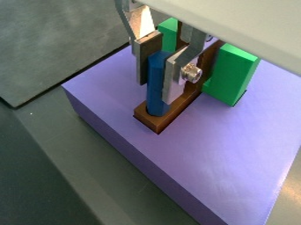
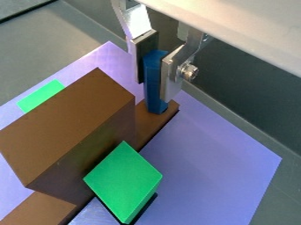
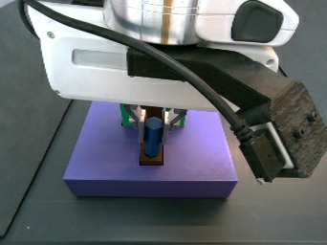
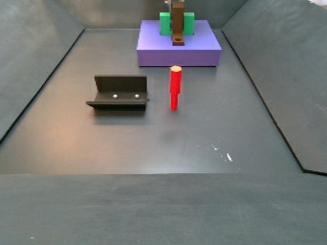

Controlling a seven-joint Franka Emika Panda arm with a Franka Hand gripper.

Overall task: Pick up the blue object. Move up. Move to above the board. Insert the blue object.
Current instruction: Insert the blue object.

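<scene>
Purple slab (image 1: 223, 167) beneath; claw (image 1: 163, 63) clamped on blue object (image 1: 154, 83), tip at board (image 1: 165, 112).

The blue object's (image 1: 156, 81) upper end shows between the gripper's fingers (image 1: 148, 44) in both wrist views, and the fingers' own upper parts are cut off by the picture's edge. Below the gripper, the peg's foot covers the board's (image 1: 165, 114) hole (whether it sits inside cannot be told). In a side view the arm's body hides everything above the gripper.
</scene>
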